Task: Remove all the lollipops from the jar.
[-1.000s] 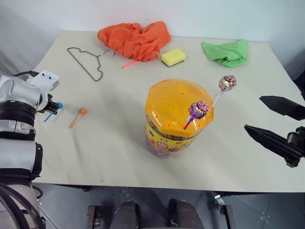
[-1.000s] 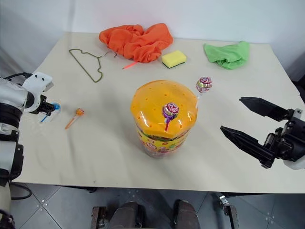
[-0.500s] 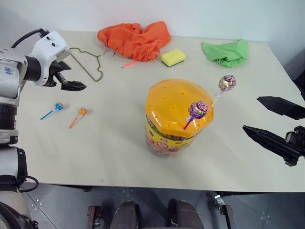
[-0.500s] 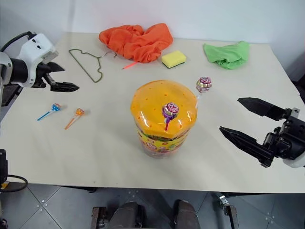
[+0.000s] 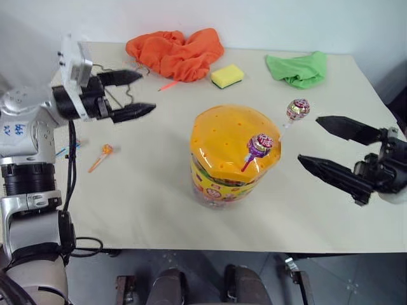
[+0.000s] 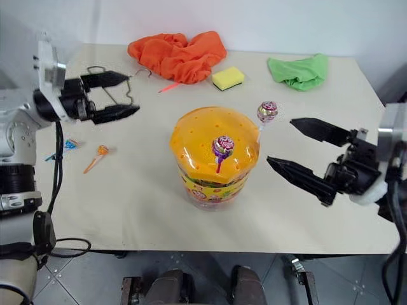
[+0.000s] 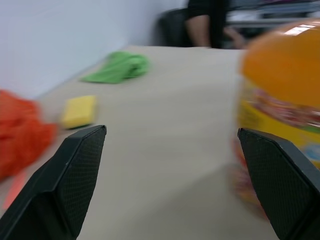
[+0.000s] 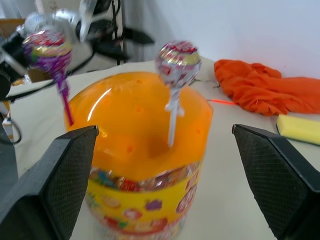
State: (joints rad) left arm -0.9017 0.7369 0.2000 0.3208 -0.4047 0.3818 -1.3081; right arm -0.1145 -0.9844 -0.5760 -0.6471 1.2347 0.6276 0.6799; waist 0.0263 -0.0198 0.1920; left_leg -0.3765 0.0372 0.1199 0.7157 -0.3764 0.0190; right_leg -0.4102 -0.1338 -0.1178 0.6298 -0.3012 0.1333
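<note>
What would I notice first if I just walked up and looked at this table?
Probably the big jar in the middle of the table, with its orange lid and two lollipops sticking up out of it. Then the two open grippers, left and right, pointing at the jar from either side. Near the left edge, an orange lollipop lies flat.
</note>
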